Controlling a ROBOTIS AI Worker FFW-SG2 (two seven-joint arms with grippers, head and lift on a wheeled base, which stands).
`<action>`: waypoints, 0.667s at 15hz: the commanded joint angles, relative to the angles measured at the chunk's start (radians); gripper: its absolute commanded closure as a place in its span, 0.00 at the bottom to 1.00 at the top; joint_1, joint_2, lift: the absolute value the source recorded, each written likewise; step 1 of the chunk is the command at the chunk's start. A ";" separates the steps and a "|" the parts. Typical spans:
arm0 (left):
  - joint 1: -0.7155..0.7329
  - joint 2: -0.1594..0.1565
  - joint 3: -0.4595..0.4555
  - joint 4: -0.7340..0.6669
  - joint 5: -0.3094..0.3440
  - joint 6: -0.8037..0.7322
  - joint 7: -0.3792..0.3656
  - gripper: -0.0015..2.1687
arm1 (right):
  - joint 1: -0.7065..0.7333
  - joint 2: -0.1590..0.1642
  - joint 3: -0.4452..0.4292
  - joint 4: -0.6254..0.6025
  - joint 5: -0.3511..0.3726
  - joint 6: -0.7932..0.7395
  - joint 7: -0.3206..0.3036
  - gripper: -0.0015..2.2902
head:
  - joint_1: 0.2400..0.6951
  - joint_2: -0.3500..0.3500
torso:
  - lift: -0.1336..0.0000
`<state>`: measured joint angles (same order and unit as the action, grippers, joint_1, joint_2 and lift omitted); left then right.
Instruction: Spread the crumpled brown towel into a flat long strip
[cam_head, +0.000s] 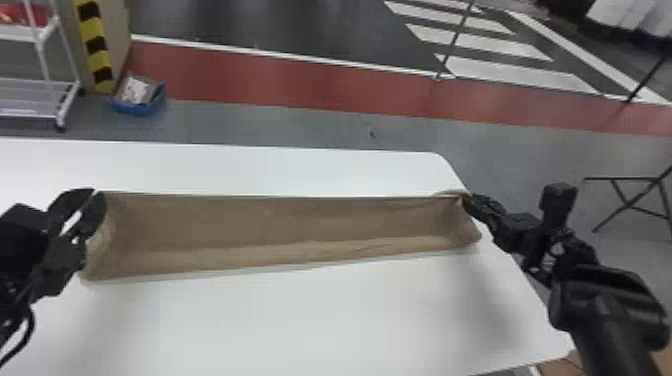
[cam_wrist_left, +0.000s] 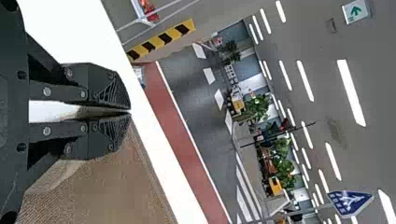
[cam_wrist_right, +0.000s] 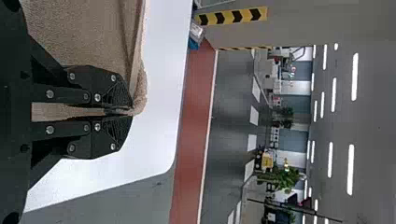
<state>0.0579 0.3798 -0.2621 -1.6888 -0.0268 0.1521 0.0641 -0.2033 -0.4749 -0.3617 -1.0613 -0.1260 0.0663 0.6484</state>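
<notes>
Towel (cam_head: 280, 220) stretches long, apparently pinched at both ends.

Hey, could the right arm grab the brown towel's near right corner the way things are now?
Probably not yet: its gripper is shut on the far right corner of the towel, so it would likely have to let go first. The near right corner looks close and uncovered.

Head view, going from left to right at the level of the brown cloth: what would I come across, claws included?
Left gripper → brown towel → right gripper → thin black frame standing on the floor.
</notes>
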 joint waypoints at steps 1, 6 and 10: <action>-0.035 -0.013 -0.020 0.044 -0.005 -0.015 0.005 0.03 | -0.013 0.013 0.024 0.012 0.012 -0.006 -0.032 0.12 | 1.00 0.07 | 0.07; -0.056 -0.033 -0.034 0.086 -0.007 -0.122 0.059 0.02 | 0.007 0.018 0.023 0.011 -0.021 -0.079 -0.072 0.02 | 1.00 0.07 | 0.07; -0.013 -0.025 -0.014 0.074 0.053 -0.186 0.074 0.02 | 0.074 0.015 0.006 -0.063 -0.077 -0.070 -0.059 0.03 | 1.00 0.07 | 0.07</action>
<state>0.0314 0.3494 -0.2804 -1.6113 -0.0086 -0.0141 0.1389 -0.1550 -0.4590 -0.3516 -1.0935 -0.1825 -0.0077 0.5835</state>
